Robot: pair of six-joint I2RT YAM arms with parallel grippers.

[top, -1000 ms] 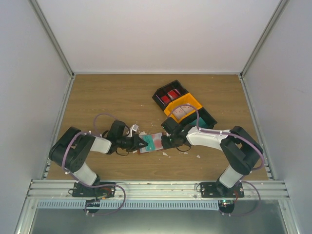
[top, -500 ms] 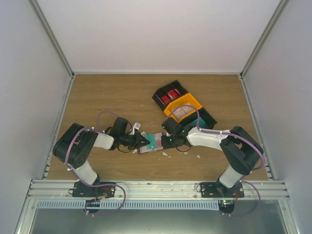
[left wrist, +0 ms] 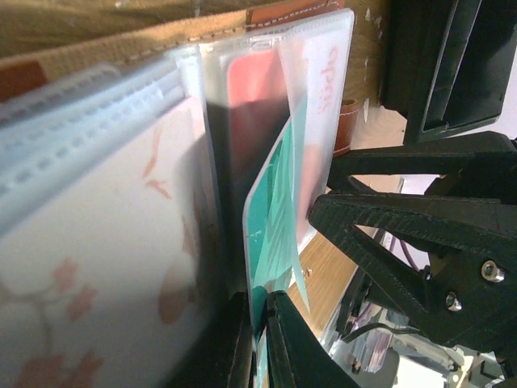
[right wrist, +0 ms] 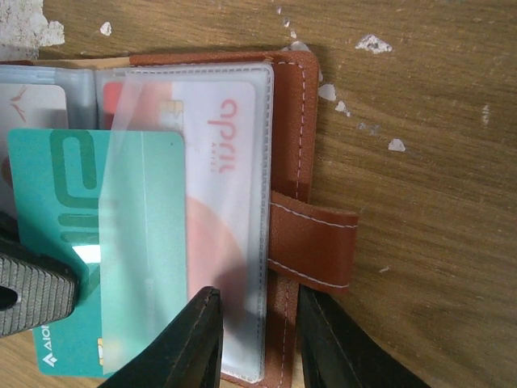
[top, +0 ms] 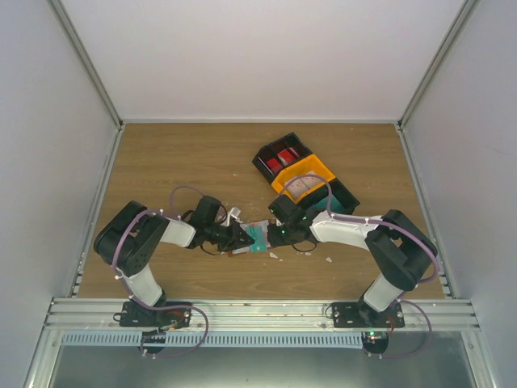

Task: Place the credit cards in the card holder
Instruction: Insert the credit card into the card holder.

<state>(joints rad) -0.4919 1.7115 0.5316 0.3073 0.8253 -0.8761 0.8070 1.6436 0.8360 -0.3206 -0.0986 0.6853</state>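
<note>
left tool (top: pixel 242 239) moved rightward, teal card (top: pixel 258 235) pushed into card holder (right wrist: pixel 295 162)

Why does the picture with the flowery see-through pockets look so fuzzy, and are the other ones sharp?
In the left wrist view, the clear plastic pockets sit right against the lens, so they blur; the teal plastic card and the black gripper behind it look sharper. In the right wrist view, the reddish-brown leather card holder is crisp, with soft shine on its sleeve. The top view is evenly lit but small.

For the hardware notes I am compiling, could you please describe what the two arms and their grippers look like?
Both arms mix black joint housings with white link shells, and a purple cable loops along each. The left gripper and right gripper are black with tapering fingers. In the left wrist view, the right gripper's fingers show silver screws; in the right wrist view, a ribbed grey pad lines a left finger.
</note>
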